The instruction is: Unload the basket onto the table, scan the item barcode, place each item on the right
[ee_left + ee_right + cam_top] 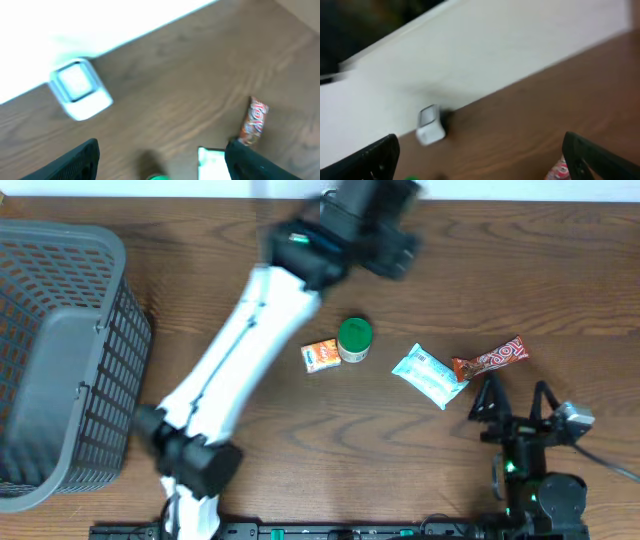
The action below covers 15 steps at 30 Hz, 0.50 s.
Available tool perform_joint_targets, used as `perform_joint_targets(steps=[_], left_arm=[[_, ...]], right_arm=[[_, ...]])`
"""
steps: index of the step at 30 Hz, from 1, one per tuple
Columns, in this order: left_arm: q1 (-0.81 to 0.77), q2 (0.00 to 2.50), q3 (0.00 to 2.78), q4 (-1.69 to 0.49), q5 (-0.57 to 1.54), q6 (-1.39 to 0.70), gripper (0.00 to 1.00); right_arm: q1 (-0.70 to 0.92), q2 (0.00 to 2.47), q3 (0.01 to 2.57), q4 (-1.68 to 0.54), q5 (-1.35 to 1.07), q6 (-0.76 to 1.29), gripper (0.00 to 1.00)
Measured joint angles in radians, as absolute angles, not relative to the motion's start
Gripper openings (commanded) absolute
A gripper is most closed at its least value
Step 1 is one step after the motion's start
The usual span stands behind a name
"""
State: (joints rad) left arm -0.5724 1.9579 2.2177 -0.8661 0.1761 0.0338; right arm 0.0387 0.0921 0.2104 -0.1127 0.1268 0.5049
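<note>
Overhead, a grey mesh basket (60,350) is seen at the left edge of the worktop (300,470). The white left arm (245,350) is stretched from the lower left to the upper middle, where its end is blurred. Right of the arm, around the middle of the frame, the items are laid in a loose row. An orange packet (321,355) lies just beside a green-lidded tub (354,340). Apart from these, a pale blue packet (428,375) lies with a red snack bar (492,360) just beside its right end. The right tool (515,400) is found at the lower right, just below the bar, its fingers spread wide with nothing between them. In the left wrist view, a small white box-shaped device (80,92) is seen at the upper left, close to the white wall (75,30). The left tool (162,152) is shown wide and empty. The green lid and the pale packet are cut off at the bottom edge, and the snack bar lies at the right. In the right wrist view, the device is seen left of centre at the foot of the wall, with the bar's end at the bottom right.
</note>
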Motion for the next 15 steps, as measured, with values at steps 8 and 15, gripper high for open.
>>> perform_joint_targets(steps=[8, 15], left_arm=[[-0.492, 1.964, 2.215, -1.044, 0.176, 0.034, 0.81], [-0.472, 1.975, 2.21, -1.146, 0.177, 0.034, 0.81]], right_arm=[[0.039, 0.727, 0.407, -0.055, 0.289, 0.662, 0.99], [0.038, 1.34, 1.018, -0.59, 0.114, 0.58, 0.99]])
